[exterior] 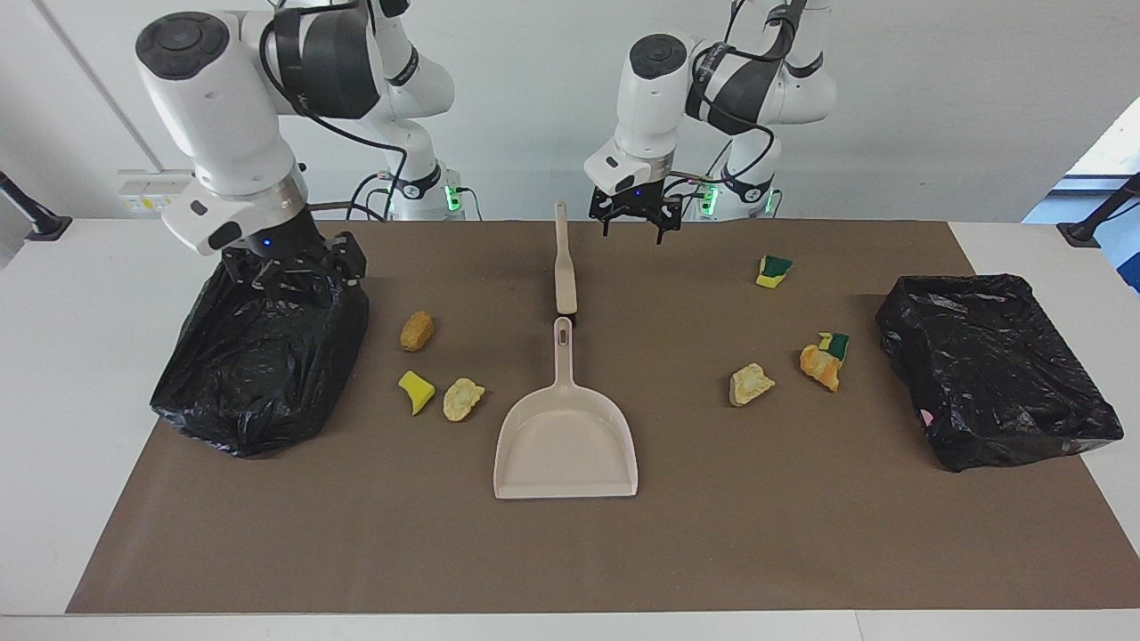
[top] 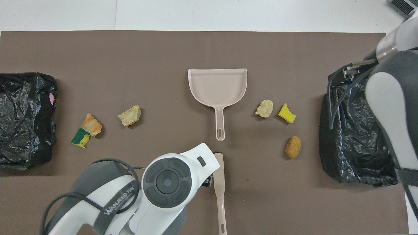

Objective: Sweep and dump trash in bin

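The opening step is in hand: reaching for the tools, with no sweeping begun. The left hand (exterior: 634, 228) hangs with its fingers spread wide and empty, just beside the brush (exterior: 565, 267), which lies flat, nearer to the robots than the dustpan (exterior: 566, 445), its head almost meeting the dustpan's handle tip. Next it likely needs to shift over the brush handle, drop and close on it. The right hand (exterior: 294, 278) hovers, also wide and empty, over the bin (exterior: 258, 356) at the right arm's end of the bench. The trash (exterior: 417, 330) lies scattered on the brown mat (exterior: 570, 561) to both sides of the dustpan, well apart from either bin. A second bin (exterior: 993, 369) sits at the left arm's end.
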Controlling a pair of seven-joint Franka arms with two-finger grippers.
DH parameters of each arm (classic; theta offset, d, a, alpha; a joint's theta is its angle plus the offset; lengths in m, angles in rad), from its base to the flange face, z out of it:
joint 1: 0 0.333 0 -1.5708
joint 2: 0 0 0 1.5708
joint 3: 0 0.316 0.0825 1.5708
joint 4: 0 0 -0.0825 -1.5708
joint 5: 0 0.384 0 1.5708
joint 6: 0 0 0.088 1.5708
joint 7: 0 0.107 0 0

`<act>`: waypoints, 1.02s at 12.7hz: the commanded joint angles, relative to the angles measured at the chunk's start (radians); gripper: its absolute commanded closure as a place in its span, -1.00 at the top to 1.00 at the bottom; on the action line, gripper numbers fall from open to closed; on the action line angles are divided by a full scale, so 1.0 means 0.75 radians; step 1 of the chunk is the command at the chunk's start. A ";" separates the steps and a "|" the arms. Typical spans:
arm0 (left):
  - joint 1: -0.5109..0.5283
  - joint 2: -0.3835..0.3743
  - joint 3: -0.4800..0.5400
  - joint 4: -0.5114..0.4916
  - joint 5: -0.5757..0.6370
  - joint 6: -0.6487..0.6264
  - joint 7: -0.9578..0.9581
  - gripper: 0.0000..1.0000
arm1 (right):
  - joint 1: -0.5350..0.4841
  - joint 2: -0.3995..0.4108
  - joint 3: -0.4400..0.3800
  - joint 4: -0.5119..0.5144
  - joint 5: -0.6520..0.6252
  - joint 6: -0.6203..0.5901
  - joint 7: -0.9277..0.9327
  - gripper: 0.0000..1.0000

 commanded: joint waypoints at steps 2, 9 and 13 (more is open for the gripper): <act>-0.007 0.015 -0.115 -0.123 -0.013 0.170 -0.136 1.00 | 0.061 0.181 0.009 0.187 -0.001 -0.008 0.141 1.00; -0.074 0.119 -0.207 -0.156 -0.013 0.311 -0.336 1.00 | 0.247 0.187 0.132 0.052 0.193 0.043 0.537 1.00; -0.133 0.178 -0.221 -0.190 -0.013 0.375 -0.441 1.00 | 0.284 0.189 0.132 -0.079 0.279 0.123 0.563 1.00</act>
